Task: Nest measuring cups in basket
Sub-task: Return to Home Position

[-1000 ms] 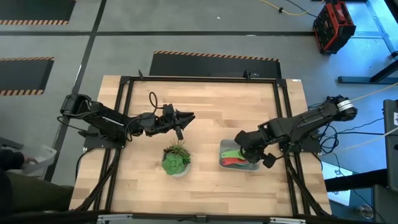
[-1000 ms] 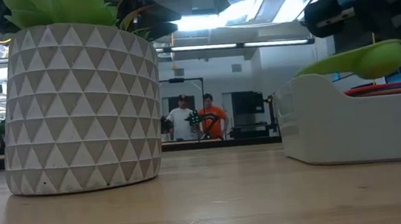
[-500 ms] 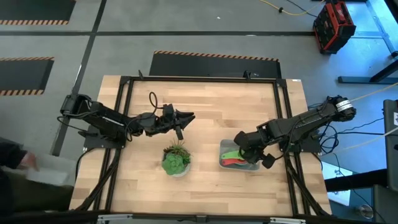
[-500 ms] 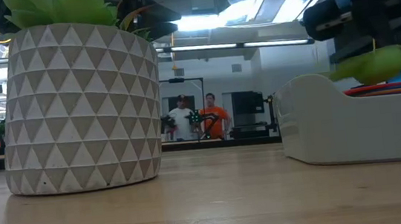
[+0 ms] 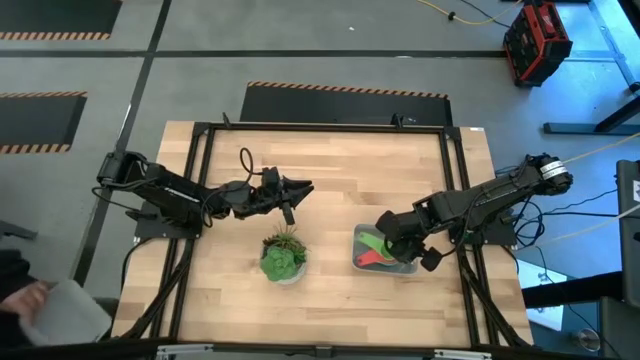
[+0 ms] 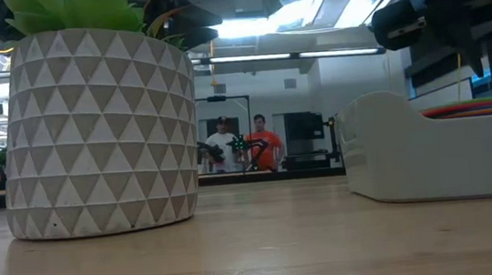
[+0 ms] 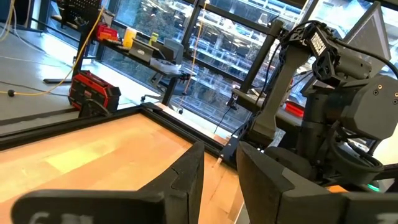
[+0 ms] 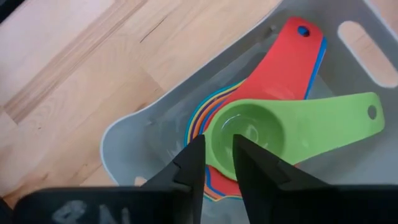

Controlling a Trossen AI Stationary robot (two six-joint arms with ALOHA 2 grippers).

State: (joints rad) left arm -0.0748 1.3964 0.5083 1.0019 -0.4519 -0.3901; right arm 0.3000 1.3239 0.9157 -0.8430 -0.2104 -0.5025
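1. Right claw (image 8: pixel 217 149) hovers directly over the basket (image 8: pixel 121 134), which sits on the near right part of the table (image 5: pixel 350 160).
2. Its fingers are close together with only a slim gap, and they grip nothing.
3. Inside the basket the measuring cups are nested in one pile. The green cup (image 8: pixel 249 134) is on top, bowl up, its handle fanned off to one side.
4. Under it lies the red cup (image 8: pixel 292 62), with thin rims of blue, yellow and orange peeking out around the bowls.
5. From table level, the coloured handles just show above the basket's pale wall.
6. Left claw (image 5: pixel 305 187) hangs over the table's middle, just beyond the potted plant (image 5: pixel 283 258). Its fingers are nearly pressed together and empty.
7. The plant stands near the front, left of the basket and apart from it.
8. Far back in the room, two people (image 6: pixel 242 145) stand side by side.
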